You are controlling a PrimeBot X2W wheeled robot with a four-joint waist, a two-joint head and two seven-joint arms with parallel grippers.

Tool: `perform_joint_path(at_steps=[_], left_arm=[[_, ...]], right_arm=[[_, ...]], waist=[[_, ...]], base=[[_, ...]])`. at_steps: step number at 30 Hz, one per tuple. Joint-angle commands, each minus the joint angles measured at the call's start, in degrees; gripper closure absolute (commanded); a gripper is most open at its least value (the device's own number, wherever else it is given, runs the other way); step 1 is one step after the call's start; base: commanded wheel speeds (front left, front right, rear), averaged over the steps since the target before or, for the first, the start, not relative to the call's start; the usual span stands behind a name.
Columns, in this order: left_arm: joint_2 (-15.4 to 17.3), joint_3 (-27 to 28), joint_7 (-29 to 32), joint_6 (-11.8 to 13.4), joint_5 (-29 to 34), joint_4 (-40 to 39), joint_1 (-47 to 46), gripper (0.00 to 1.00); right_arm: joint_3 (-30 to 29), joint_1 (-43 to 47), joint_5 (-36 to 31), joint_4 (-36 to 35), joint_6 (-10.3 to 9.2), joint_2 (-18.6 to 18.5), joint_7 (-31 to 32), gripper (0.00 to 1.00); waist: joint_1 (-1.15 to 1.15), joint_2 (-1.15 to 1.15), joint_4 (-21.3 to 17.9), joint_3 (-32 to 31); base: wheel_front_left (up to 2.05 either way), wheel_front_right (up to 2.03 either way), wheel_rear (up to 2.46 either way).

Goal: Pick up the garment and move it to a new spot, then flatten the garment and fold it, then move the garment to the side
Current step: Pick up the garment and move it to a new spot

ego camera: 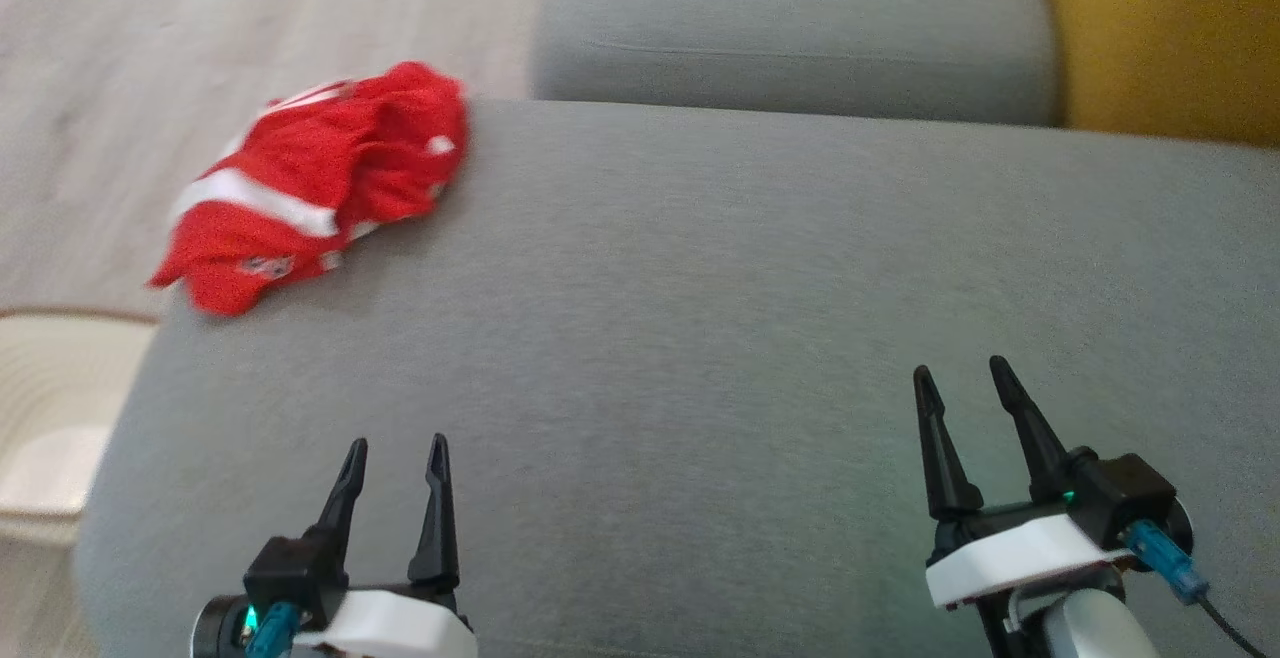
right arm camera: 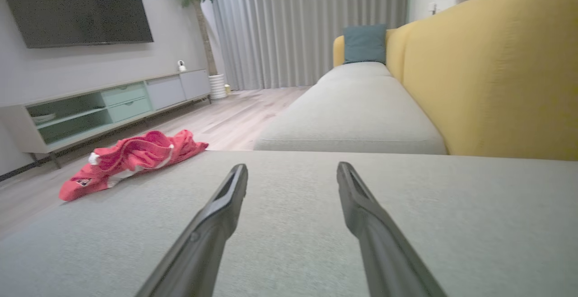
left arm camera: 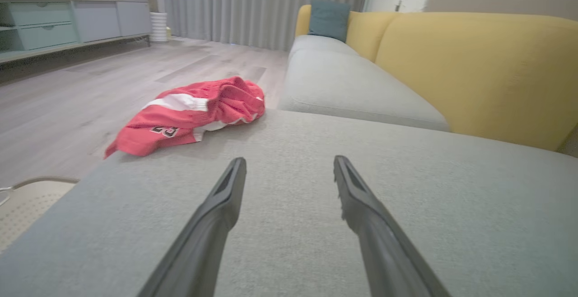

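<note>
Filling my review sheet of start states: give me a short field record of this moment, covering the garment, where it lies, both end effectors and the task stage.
garment: red with white stripes, crumpled, unfolded
location: far left corner of the grey seat cushion, partly over its edge above the floor
left end effector: open, empty, apart from the garment
right end effector: open, empty, farther from the garment
task stage: pick-up not yet begun
</note>
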Motion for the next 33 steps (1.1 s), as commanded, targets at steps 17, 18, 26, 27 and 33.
perform_joint_path(at_steps=[17,18,26,27,33], left_arm=[[1.28,4.00,-0.71,1.46,0.05,-6.40,2.36,0.00],[1.25,4.09,-0.71,1.54,0.03,-6.63,2.55,0.00],[3.44,5.37,-0.55,0.53,0.32,-7.62,0.49,0.00],[4.38,5.55,-0.27,0.12,0.64,-7.95,-0.89,0.00],[9.57,7.54,4.05,-2.54,0.68,-8.69,-11.78,0.00]], right_arm=[[5.40,-2.40,1.75,-2.06,0.44,-0.41,-0.62,0.00],[5.54,-2.56,1.74,-1.97,0.44,-0.41,-0.62,0.00],[4.27,-2.72,1.14,-2.20,0.44,-0.41,-0.62,0.00],[3.70,-2.67,0.78,-2.36,0.44,-0.41,-0.62,0.00],[1.76,-3.60,-2.14,-3.69,0.44,-0.41,-0.62,0.00]], waist=[[0.00,0.00,19.92,-0.20],[0.00,0.00,19.99,-0.10],[0.00,0.00,19.47,0.39],[0.00,0.00,19.29,0.53],[0.00,0.00,15.16,4.32]], base=[[0.00,0.00,0.00],[0.00,0.00,0.00],[0.00,0.00,0.00],[0.00,0.00,0.00],[0.00,0.00,0.00]])
